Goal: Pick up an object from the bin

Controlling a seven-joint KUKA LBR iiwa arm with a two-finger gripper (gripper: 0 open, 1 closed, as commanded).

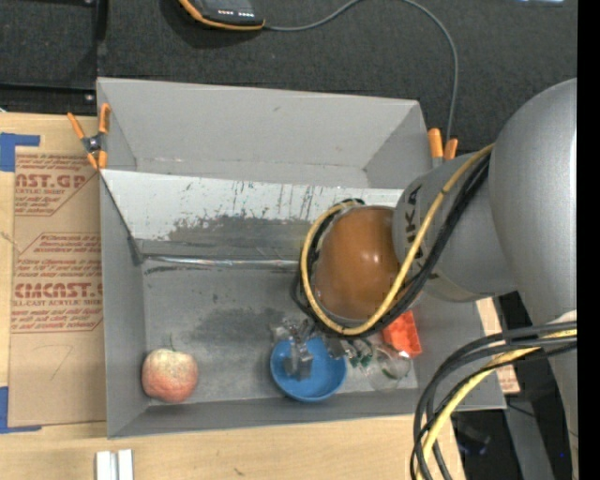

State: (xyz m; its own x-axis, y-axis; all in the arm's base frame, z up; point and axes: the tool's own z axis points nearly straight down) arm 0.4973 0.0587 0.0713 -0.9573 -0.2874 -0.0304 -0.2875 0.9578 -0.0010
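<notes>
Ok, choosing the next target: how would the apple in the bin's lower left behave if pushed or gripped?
The apple looks round, so a push would likely roll it. Its smooth skin may slip in a pinch. It seems rigid, not floppy.

Item 1: an apple [170, 375], pale red with yellowish patches, in the lower left of the frame. It lies alone, well apart from every other loose item.

Item 2: an orange-red object [404, 335], lower right of centre, partly hidden. Its kind cannot be determined.

Item 3: a clear, glassy-looking object [386, 368], just below and left of Item 2. Its shape is unclear.

Item 4: a black device with an orange edge [221, 11], at the top edge left of centre, cut off by the frame. It rests on a dark surface [356, 47].

Item 5: a thin cable [457, 75] leads from the device, arcs across the top and drops down the upper right.
</notes>
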